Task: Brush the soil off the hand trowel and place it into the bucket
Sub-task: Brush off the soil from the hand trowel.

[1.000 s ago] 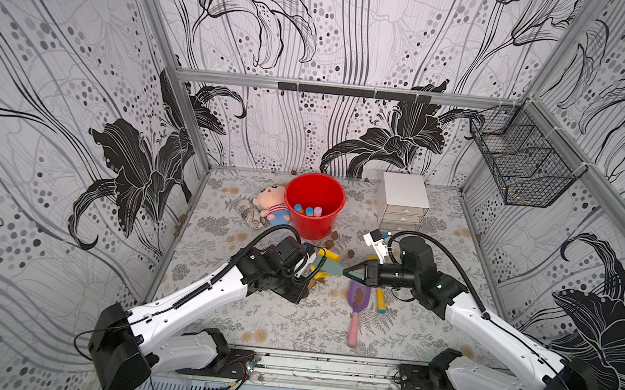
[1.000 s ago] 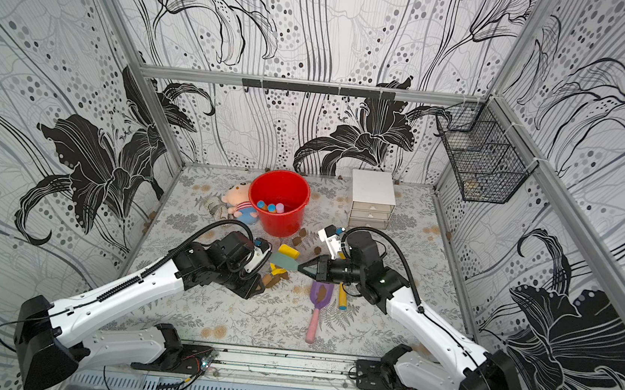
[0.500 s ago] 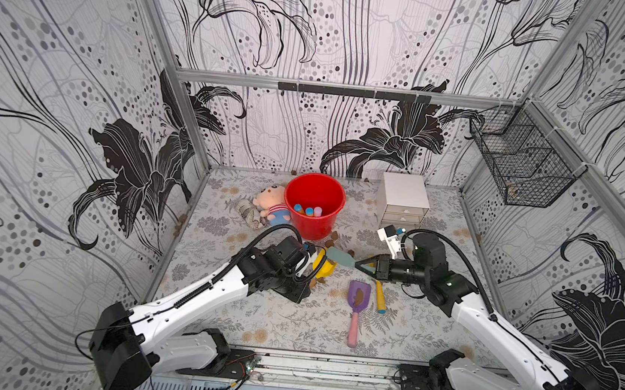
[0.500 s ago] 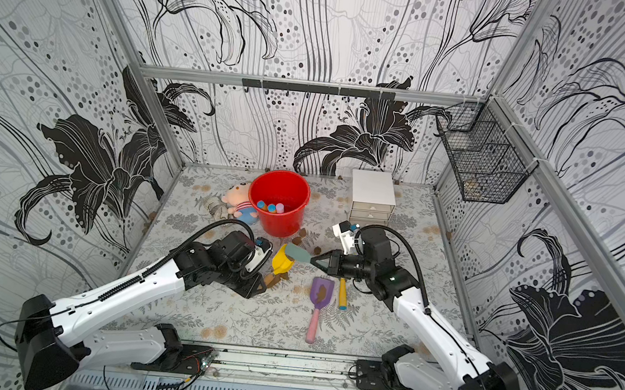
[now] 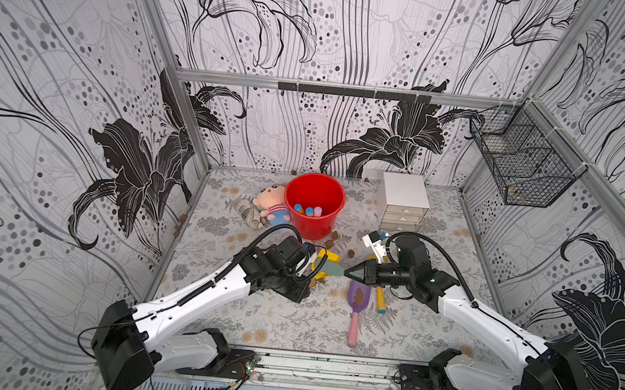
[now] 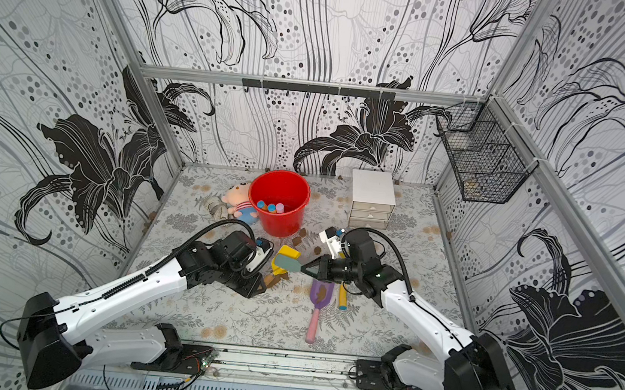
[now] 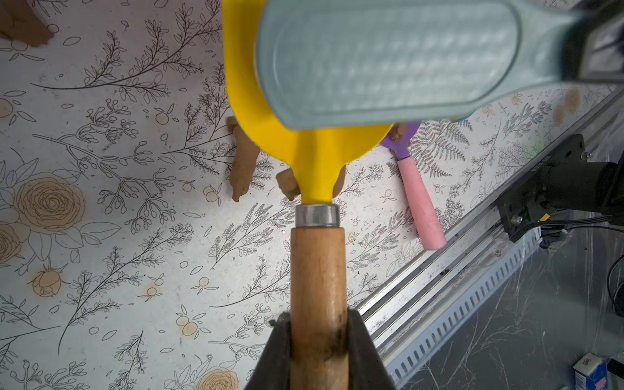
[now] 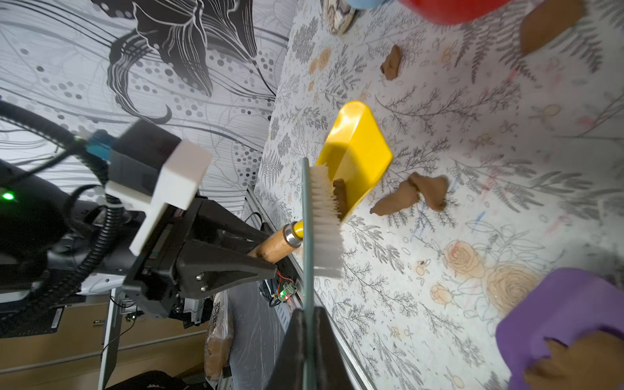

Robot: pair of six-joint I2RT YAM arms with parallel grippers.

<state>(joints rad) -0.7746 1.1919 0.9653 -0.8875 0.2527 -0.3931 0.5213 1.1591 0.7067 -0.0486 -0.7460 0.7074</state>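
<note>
My left gripper [image 5: 308, 269] [image 7: 319, 337] is shut on the wooden handle of the yellow hand trowel [image 5: 325, 257] [image 6: 286, 251] [image 7: 317, 270], held just above the table. Across its blade lies a pale green brush [image 5: 333, 270] [image 6: 288, 264] [image 7: 388, 60], white bristles [image 8: 326, 219] down, with my right gripper [image 5: 352, 274] [image 8: 309, 331] shut on its thin handle. One dark clump of soil [image 8: 340, 197] sits on the blade against the bristles. More soil [image 8: 415, 196] [image 7: 243, 169] lies on the table under it. The red bucket [image 5: 313, 227] [image 6: 279, 224] stands behind, holding coloured tool handles.
A purple trowel [image 5: 356, 301] with a pink handle and soil on its blade lies near my right gripper, beside a yellow-handled tool [image 5: 379, 300]. A doll [image 5: 273, 204] leans on the bucket. A white drawer box [image 5: 404, 201] stands back right, a wire basket [image 5: 521, 161] hangs on the right wall.
The right gripper drew the brush off toward the right and back, then returned it over the trowel blade. The left arm and trowel have barely moved.
</note>
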